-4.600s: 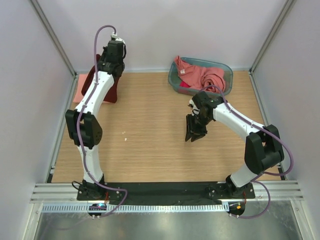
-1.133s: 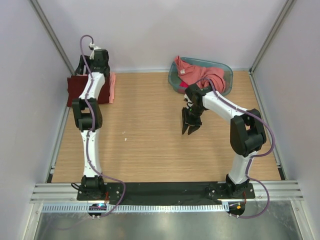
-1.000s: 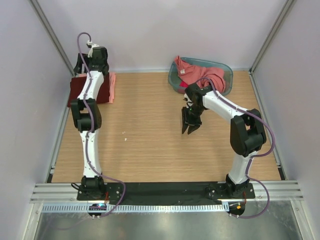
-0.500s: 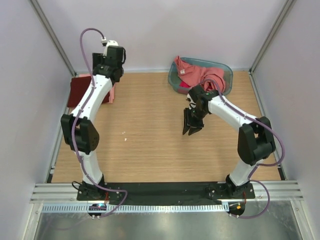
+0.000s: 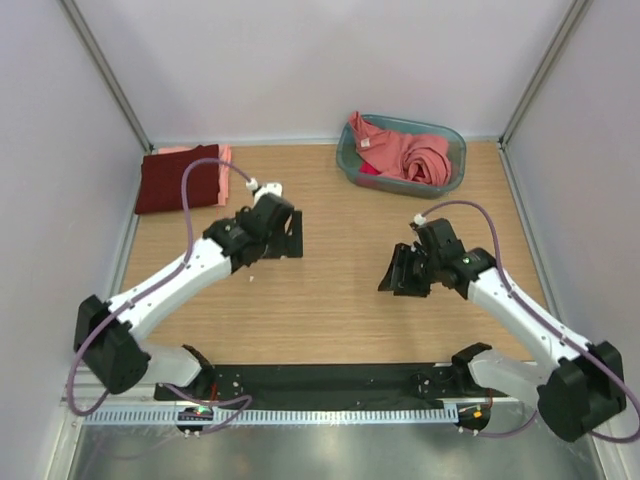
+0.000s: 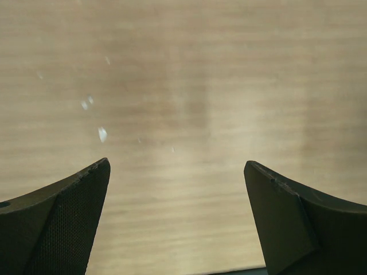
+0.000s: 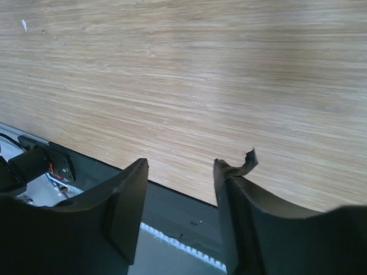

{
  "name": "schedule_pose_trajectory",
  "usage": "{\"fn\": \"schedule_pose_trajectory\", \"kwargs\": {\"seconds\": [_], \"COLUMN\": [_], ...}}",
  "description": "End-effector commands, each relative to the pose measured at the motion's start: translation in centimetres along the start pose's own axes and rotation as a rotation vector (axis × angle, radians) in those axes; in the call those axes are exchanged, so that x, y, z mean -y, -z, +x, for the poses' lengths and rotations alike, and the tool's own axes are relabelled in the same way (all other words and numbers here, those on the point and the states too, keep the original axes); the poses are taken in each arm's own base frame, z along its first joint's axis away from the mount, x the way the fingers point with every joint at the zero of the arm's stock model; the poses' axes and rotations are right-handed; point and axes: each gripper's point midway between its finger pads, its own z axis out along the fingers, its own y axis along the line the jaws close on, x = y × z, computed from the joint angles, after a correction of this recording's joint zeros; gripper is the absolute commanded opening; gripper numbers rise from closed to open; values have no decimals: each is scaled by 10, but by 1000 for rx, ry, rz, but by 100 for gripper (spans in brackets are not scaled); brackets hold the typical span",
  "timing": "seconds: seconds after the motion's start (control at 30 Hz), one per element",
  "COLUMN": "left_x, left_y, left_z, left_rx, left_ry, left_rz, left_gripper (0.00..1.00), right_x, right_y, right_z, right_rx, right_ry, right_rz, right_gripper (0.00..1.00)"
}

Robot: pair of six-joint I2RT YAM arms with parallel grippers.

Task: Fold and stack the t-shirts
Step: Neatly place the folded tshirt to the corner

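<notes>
The left jaws stand wide apart with nothing between them. Through the gap, the left wrist view shows only the bare wood of the desk [image 6: 183,69] and a few white flecks [image 6: 102,134]. The right jaws are partly open and also hold nothing. A small ragged scrap [image 7: 250,160] sticks up from the tip of one finger [image 7: 241,220]. Past them run the wood grain and the black strip [image 7: 172,209] along the desk's near edge.

From above, the left jaws hang over the desk left of centre and the right jaws right of centre. They are well apart from each other and from all the cloth.

The folded maroon t-shirt [image 5: 180,180] lies flat in the far left corner, beyond and to the left of the left jaws. It rests on a pink t-shirt [image 5: 226,165] whose edge shows along its right and far sides.

The coral t-shirts [image 5: 405,150] lie crumpled in the teal basket [image 5: 343,165] at the far edge, beyond the right jaws. One of them bulges over the basket's far left corner.
</notes>
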Motion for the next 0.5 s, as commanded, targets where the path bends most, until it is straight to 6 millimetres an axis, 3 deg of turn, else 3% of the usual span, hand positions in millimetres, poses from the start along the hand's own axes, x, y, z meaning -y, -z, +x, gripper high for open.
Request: {"fn": "schedule_pose_trajectory", "kwargs": {"seconds": [0.0,0.03,0.07,0.1,0.13,0.17,0.2,0.27,0.3,0.33,0.37,0.4,0.43,0.47], "left_x": [19,19,19,27,18,15,11,-1,-4,-7,-14,-18,-22,-27], "left_y": [25,28,42,51,37,39,52,46,59,63,53,54,66,55], "left_z": [36,46,46,43,75,80,77,98,92,94,109,112,107,121], "left_rx": [10,18,59,99,63,77,130,130,182,193,186,199,250,226], "left_ry": [240,282,331,410,422,454,508,583,627,676,694,722,776,818], "left_rz": [173,210,276,355,348,373,434,444,502,528,514,528,594,577], "left_gripper": [100,100,100,100,100,100,100,100,100,100,100,100,100,100], "right_x": [-4,-1,9,7,11,25,23,30,30,22,20,18,11,18], "right_y": [1,1,-7,-1,-2,-11,-4,-10,-9,-1,-5,-5,2,-9], "right_z": [-12,-10,-3,-3,-1,8,7,19,22,21,32,36,36,46], "right_rx": [170,196,207,250,271,284,333,341,351,384,351,345,360,326], "right_ry": [-89,-105,-131,-161,-184,-210,-233,-246,-259,-279,-283,-286,-303,-336], "right_rz": [-81,-89,-85,-117,-125,-105,-149,-184,-210,-279,-327,-358,-423,-422], "right_gripper": [58,64,73,78,82,96,100,100,100,100,100,100,100,100]}}
